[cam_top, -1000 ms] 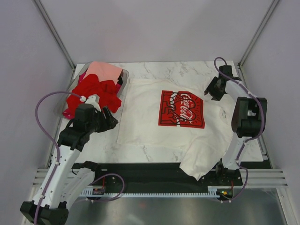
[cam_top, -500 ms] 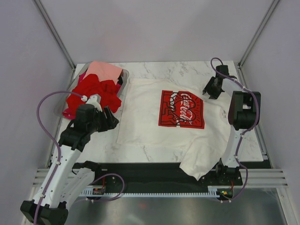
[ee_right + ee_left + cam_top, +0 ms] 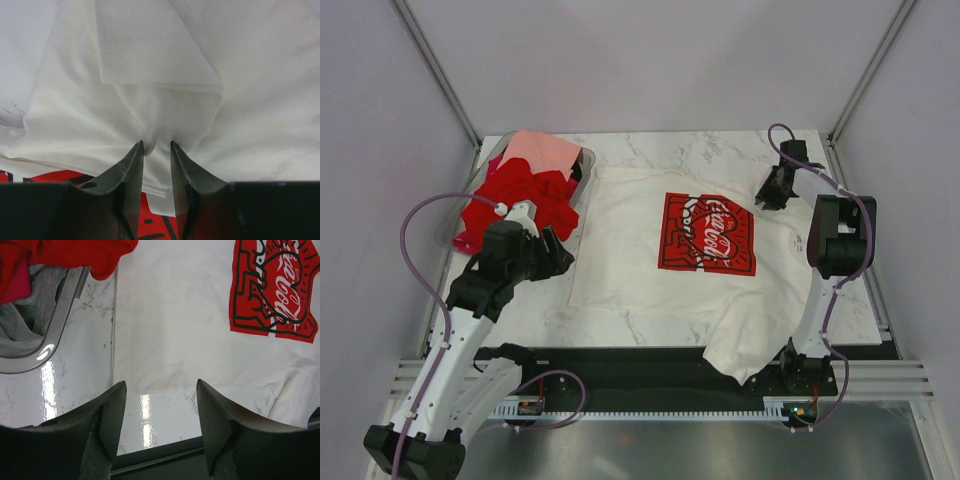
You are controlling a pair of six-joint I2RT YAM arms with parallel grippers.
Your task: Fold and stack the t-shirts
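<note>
- nearest, a loose end of the cream-white t-shirt (image 3: 630, 250) droops over the near edge of the bench (image 3: 650, 150), on the right side.
- left gripper (image 3: 160, 390) hovers over bare marble just at the shirt's near-left corner; its jaws are spread wide and hold nothing, touching no cloth.
- the shirt lies flat and face up across the middle of the bench, its long axis running left to right; the straight edge faces left, and the bunched, folded end lies to the right.
- its red print (image 3: 708, 232) sits right of centre, with the lettering turned sideways to the near edge.
- right gripper (image 3: 157, 147) is down at the shirt's far-right part, its jaws drawn narrow and still a little apart at the white cloth.
- far left, the clear bin (image 3: 62, 322) holds the crumpled red t-shirts (image 3: 520, 195), spilling over its rim, with the salmon-pink t-shirt (image 3: 542, 152) heaped behind them.
</note>
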